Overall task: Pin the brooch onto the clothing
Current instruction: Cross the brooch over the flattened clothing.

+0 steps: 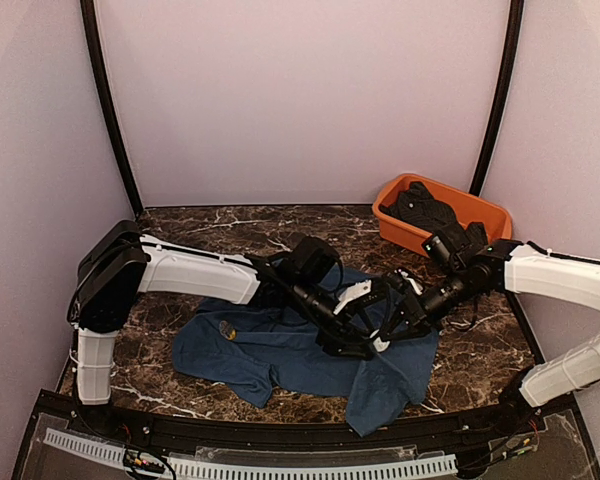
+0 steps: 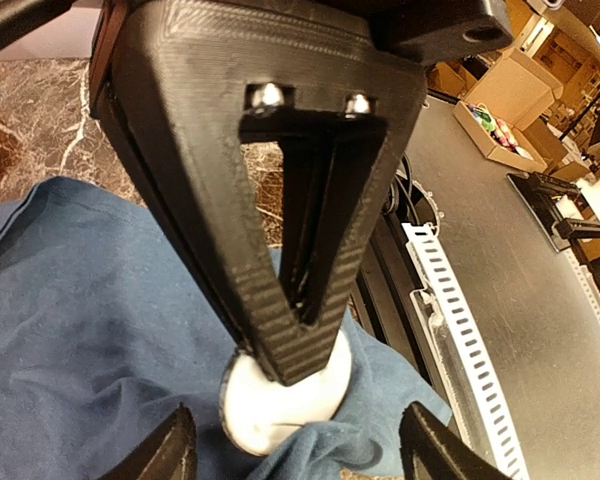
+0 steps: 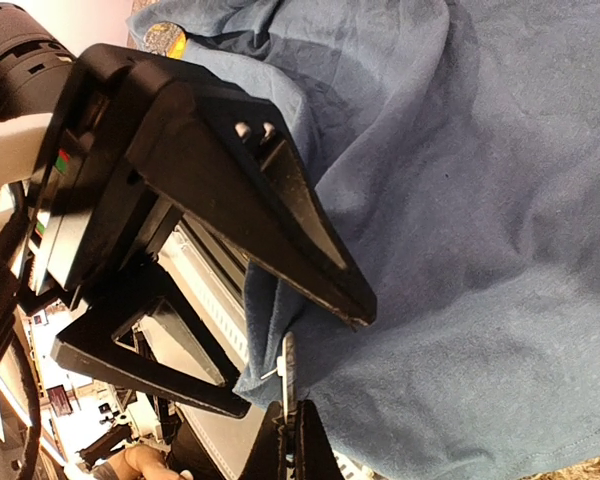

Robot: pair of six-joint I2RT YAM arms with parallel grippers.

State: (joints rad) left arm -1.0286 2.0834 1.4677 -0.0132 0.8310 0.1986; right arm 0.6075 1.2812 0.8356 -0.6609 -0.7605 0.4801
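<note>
No word, number or brand can be read in any view. A small round yellow-and-dark badge [image 1: 227, 328] on the left part of the dark navy-blue soft-fabric T-shirt [image 1: 270, 355] is too small and blurred to make out. The white round brooch [image 2: 280, 400] shows a plain face to the left wrist camera. Any print on the brown cardboard boxes [image 2: 510, 90], far right in that view, is too blurred to read.

Robotics lab test cell.
A marble-patterned tabletop [image 1: 230, 225] is enclosed by pale walls [image 1: 300, 100]; cardboard boxes [image 2: 520, 90] and a slotted cable duct [image 2: 460, 330] are seen beyond.
</note>
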